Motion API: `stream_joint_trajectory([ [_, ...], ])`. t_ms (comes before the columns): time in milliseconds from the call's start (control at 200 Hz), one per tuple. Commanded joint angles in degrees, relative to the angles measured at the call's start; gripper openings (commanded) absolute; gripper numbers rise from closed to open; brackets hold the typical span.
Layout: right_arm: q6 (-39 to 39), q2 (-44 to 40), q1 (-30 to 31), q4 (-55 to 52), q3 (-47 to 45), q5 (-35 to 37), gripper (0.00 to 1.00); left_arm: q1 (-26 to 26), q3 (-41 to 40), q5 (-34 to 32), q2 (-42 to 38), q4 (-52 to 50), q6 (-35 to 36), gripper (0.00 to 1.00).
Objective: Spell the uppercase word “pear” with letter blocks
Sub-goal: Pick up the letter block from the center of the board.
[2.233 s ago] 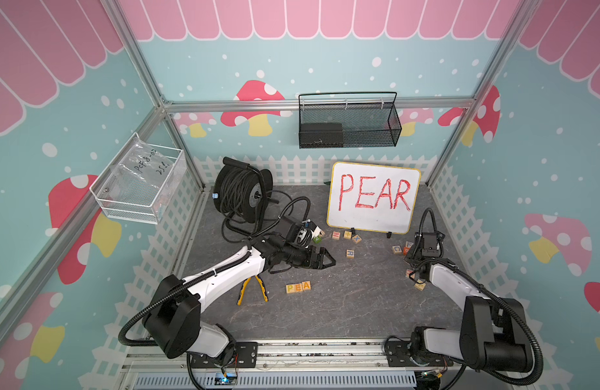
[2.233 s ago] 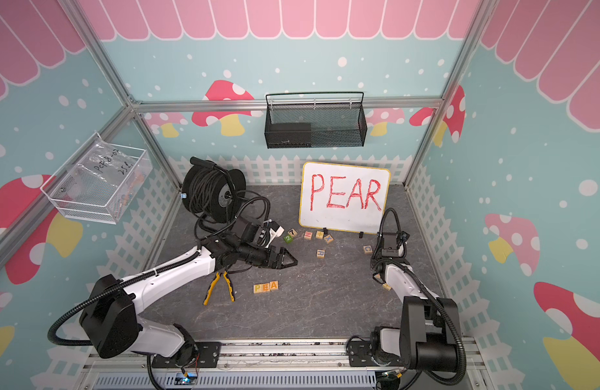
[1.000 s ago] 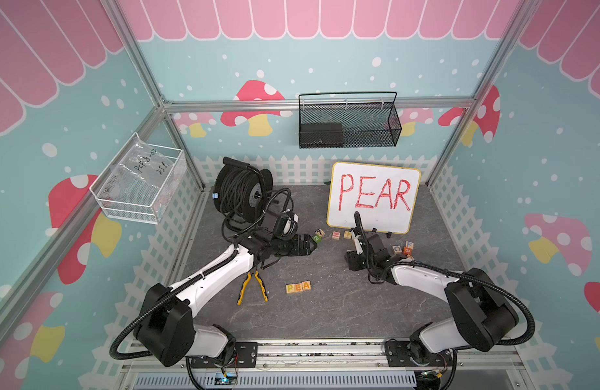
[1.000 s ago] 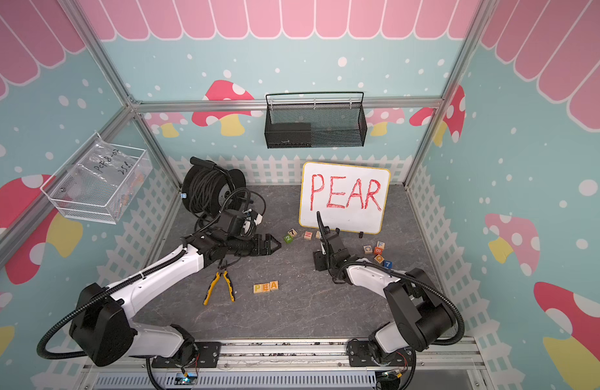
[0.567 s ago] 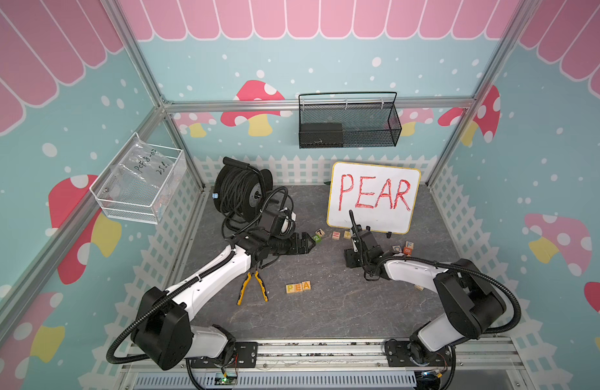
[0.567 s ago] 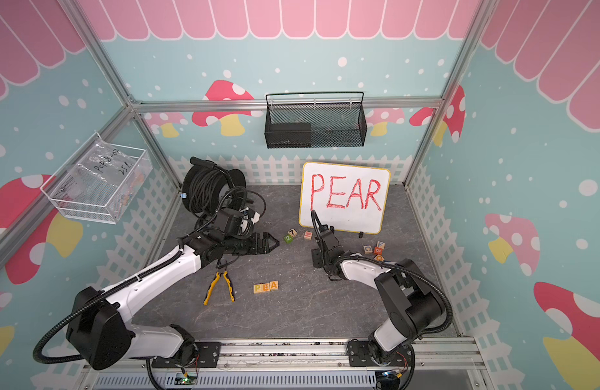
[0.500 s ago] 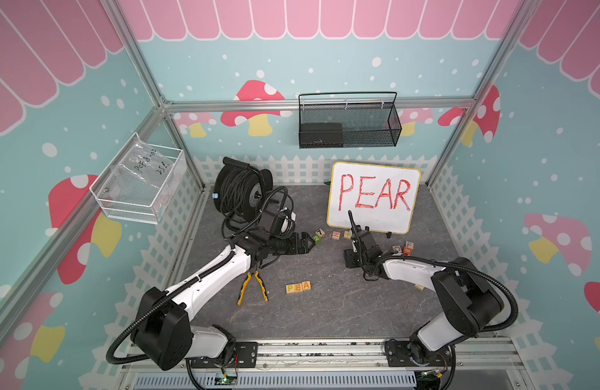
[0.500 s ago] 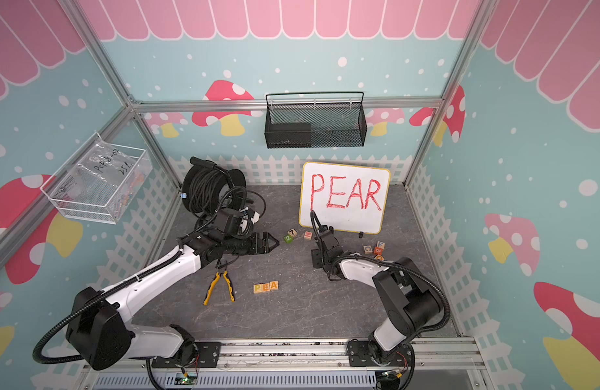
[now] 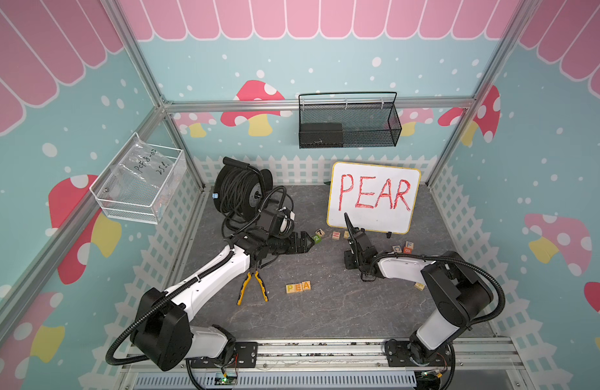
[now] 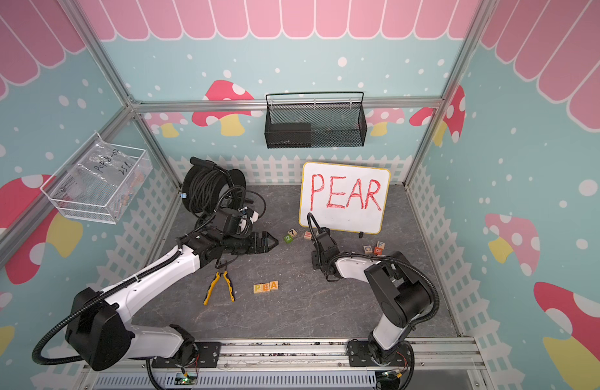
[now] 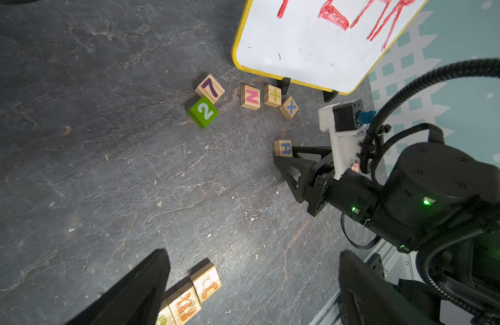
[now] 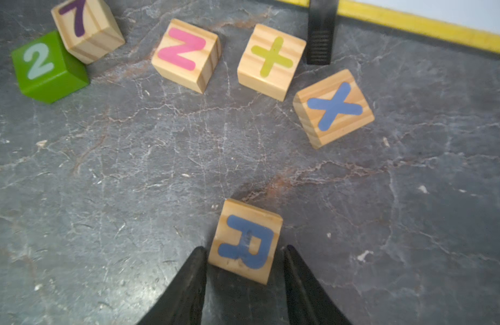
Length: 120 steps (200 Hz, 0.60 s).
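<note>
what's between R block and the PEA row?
One finger of the right gripper beside the R block, then bare tabletop to the PEA row; left wrist view.

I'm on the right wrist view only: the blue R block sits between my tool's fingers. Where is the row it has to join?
Observer: The PEA row lies toward the robot and to its left of your right tool. The three blocks touch, and the A's outer side is free.
Operator: Anything close to that row?
Observer: Yellow-handled pliers lie on the P side, apart from it.
Operator: Where is the left arm?
Observer: The left tool hangs open and empty above the table, pointing toward the green 2 block.
</note>
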Motion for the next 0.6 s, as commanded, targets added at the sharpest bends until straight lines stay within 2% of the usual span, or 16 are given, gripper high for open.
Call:
stream_joint_trajectory([
  [0, 1.33, 0.92, 0.40, -0.73, 0.15, 1.64, 0.39, 0.40, -0.22, -0.07, -0.87, 0.09, -0.24, 0.96],
  [245, -0.84, -2.07, 0.70, -2.93, -0.33, 2.21, 0.29, 1.50, -0.05, 0.32, -0.39, 0.09, -0.15, 0.96],
  [450, -10.98, -11.88, 3.23, -4.81, -2.69, -4.03, 0.28, 1.86, 0.37, 1.71, 1.01, 0.07, -0.41, 0.96],
  [596, -13.40, -18.88, 6.45, -8.64, -5.45, -6.69, 0.26, 1.98, 0.21, 1.78, 1.13, 0.36, -0.59, 0.96],
])
